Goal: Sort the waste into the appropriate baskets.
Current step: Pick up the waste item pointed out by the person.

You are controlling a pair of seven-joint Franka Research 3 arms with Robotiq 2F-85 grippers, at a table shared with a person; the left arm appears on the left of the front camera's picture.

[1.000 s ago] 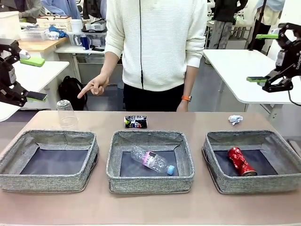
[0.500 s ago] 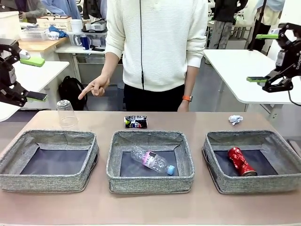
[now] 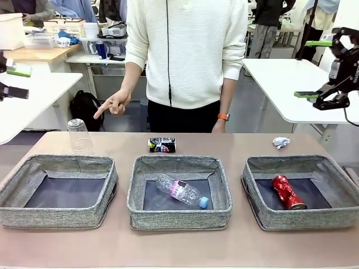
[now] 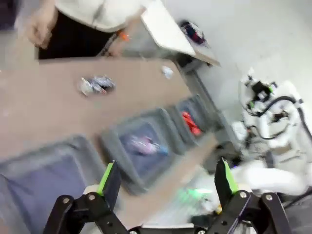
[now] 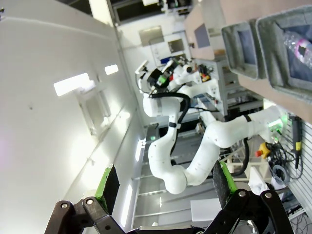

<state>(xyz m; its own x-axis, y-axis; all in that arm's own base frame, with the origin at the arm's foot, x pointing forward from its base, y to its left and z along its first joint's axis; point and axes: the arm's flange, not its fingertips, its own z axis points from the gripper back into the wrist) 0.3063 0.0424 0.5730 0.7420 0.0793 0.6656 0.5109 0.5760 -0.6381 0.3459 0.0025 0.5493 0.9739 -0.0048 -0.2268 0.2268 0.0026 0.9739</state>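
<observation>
Left claw [image 3: 25, 82] pulled back leftward; three baskets [image 3: 179, 163], two cans [image 3: 288, 191]

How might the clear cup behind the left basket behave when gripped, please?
The clear cup looks thin and empty, so likely light and apt to buckle if squeezed. Inverted on its wide rim, it seems stable, though tapered sides could slip.

A lab workroom: white worktables [image 3: 280, 84], plastic storage bins [image 3: 11, 31].

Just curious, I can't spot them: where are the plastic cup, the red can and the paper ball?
plastic cup [image 3: 79, 135], front view, its side wall.
red can [image 3: 288, 191], front view, its middle.
paper ball [image 3: 281, 142], front view, its centre.
</observation>
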